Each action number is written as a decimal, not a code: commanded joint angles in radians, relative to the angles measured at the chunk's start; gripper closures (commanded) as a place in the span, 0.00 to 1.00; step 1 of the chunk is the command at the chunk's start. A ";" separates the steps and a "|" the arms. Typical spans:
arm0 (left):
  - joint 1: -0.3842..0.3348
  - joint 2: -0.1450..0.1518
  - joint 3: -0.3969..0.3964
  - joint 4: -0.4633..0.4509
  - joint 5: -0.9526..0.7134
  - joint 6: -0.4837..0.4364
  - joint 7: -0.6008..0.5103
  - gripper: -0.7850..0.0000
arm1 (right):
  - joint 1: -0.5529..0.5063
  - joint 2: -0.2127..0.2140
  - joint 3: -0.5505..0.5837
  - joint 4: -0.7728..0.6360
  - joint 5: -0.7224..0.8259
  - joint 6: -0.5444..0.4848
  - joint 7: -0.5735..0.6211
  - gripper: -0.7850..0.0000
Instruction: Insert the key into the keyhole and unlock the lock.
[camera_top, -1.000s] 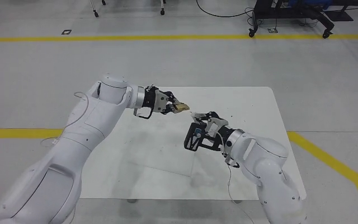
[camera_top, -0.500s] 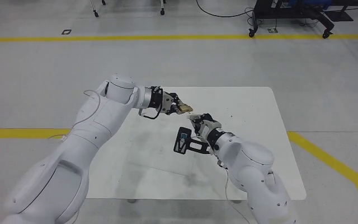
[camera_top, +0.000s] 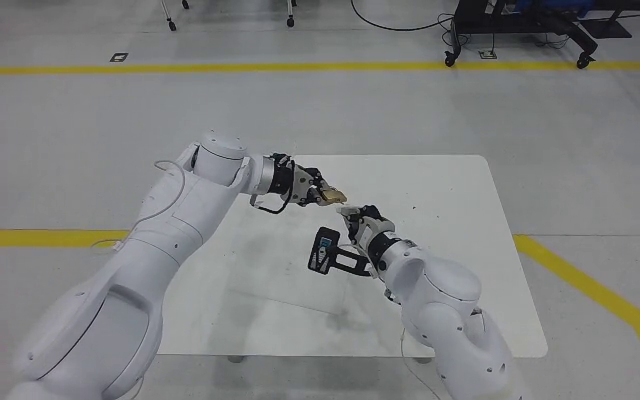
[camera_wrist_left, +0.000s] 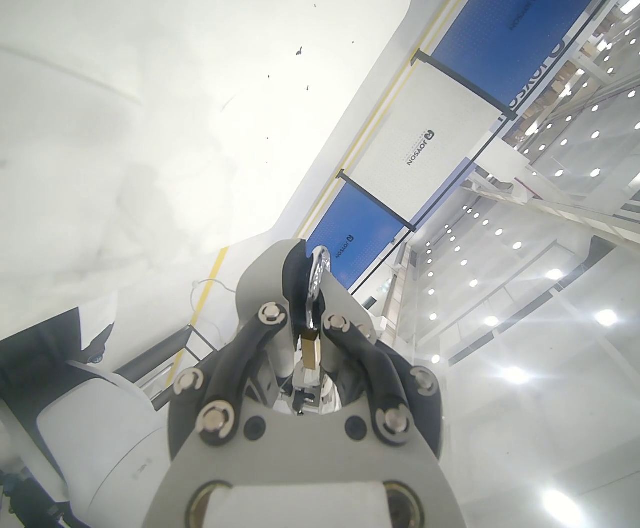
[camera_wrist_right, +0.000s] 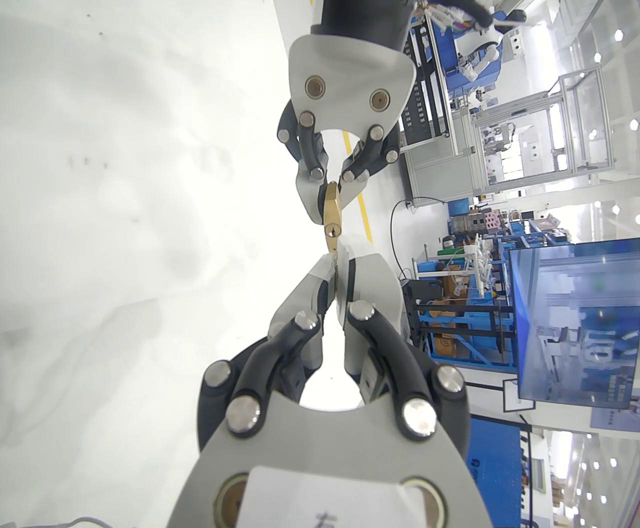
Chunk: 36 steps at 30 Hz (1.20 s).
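A brass padlock (camera_top: 333, 195) is clamped in my left gripper (camera_top: 320, 192) above the middle of the white table (camera_top: 450, 200). From the right wrist its keyhole (camera_wrist_right: 331, 230) faces my right gripper (camera_wrist_right: 336, 267). That gripper is shut on a thin key (camera_wrist_right: 335, 260), seen edge-on. The key tip sits at the padlock's (camera_wrist_right: 330, 220) end face, just beside the keyhole; I cannot tell if it touches. From the left wrist the padlock's brass body (camera_wrist_left: 310, 350) and silver shackle (camera_wrist_left: 318, 270) show between the shut fingers. In the top view my right gripper (camera_top: 350, 212) is close beside the padlock.
Both grippers hang above the table, whose far edge (camera_top: 400, 157) and right edge (camera_top: 520, 260) are well away. A few dark specks (camera_wrist_left: 300, 50) lie on the tabletop. Yellow floor lines (camera_top: 300, 68) and a wheeled cart (camera_top: 520, 30) are beyond it.
My right arm swung its wrist and elbow leftward, keeping the key by the padlock. My left gripper carried the padlock slightly toward the right gripper.
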 joint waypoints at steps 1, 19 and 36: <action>0.003 0.000 -0.001 -0.002 0.006 -0.001 -0.002 1.00 | -0.005 -0.001 -0.006 -0.003 -0.002 0.003 0.001 1.00; 0.029 0.003 -0.023 -0.037 0.033 0.004 -0.019 1.00 | 0.006 -0.012 -0.041 0.017 -0.025 0.025 0.043 1.00; 0.036 0.003 -0.047 -0.047 0.049 0.007 -0.013 1.00 | 0.007 -0.020 -0.054 0.006 -0.048 0.008 0.088 1.00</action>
